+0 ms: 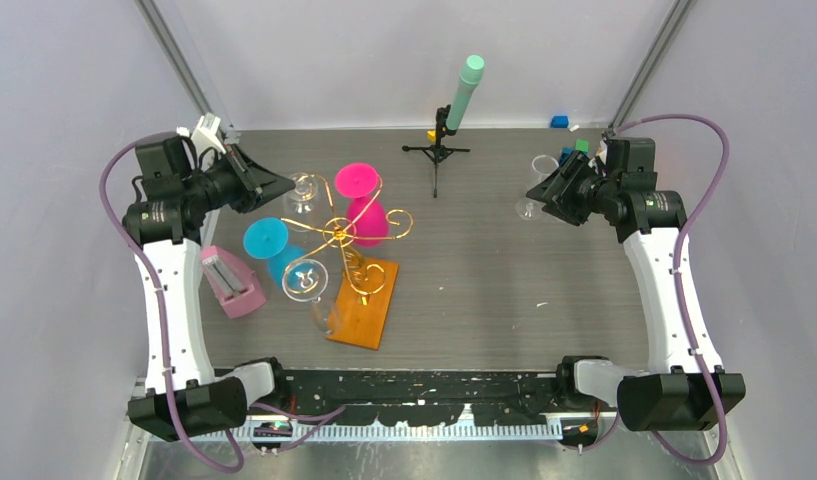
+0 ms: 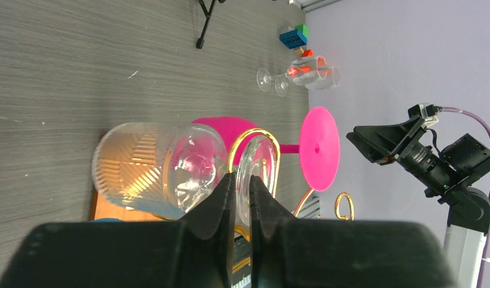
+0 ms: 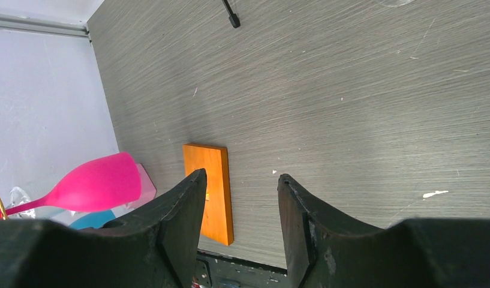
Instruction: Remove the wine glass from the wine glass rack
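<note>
The gold wire wine glass rack (image 1: 346, 240) stands on its orange base (image 1: 369, 310) left of the table's middle. Clear, pink (image 1: 364, 200) and blue (image 1: 269, 245) glasses hang on its arms. My left gripper (image 1: 276, 186) is at the rack's back left arm, shut on the clear wine glass (image 1: 304, 190). In the left wrist view its fingers (image 2: 227, 198) pinch the glass's round foot (image 2: 257, 162) inside a gold loop, and the bowl (image 2: 152, 168) lies to the left. My right gripper (image 3: 239, 180) hangs open and empty at the back right, far from the rack.
A black tripod with a mint-green cylinder (image 1: 454, 110) stands at the back centre. A pink box (image 1: 232, 282) lies left of the rack. Clear glasses (image 1: 532, 205) stand on the table by the right gripper. Small coloured blocks (image 1: 560, 122) sit in the back right corner.
</note>
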Robot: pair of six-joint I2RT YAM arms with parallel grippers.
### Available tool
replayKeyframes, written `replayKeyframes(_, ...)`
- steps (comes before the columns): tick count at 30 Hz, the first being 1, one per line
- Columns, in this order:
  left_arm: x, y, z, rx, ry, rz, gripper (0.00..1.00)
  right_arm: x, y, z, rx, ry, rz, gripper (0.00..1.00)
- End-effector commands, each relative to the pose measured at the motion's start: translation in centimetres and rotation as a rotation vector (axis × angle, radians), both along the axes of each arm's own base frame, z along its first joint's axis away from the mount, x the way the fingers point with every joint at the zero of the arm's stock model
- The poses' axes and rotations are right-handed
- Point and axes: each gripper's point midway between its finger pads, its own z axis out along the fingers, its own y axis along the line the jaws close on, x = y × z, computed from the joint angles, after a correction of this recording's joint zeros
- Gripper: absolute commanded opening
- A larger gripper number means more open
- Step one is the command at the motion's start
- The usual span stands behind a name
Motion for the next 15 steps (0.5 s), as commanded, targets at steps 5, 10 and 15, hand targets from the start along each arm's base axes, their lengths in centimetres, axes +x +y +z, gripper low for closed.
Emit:
replayKeyframes(5, 0.0, 0.4, 2.0, 0.038, -0.069, 0.013, 0.0, -0.3, 0.1, 1.9, -0.015, -0.081, 0.019, 0.53)
replayKeyframes(10, 0.1, 0.1, 3.1, 0.014, -0.1, 0.006, 0.0, -0.3, 0.1, 2.0, -0.014, -0.084, 0.013, 0.53)
replayKeyframes(15, 0.7, 0.0, 3.9, -0.024, -0.118, 0.018, 0.0, -0.3, 0.0, 2.1, -0.014, -0.089, 0.01, 0.53)
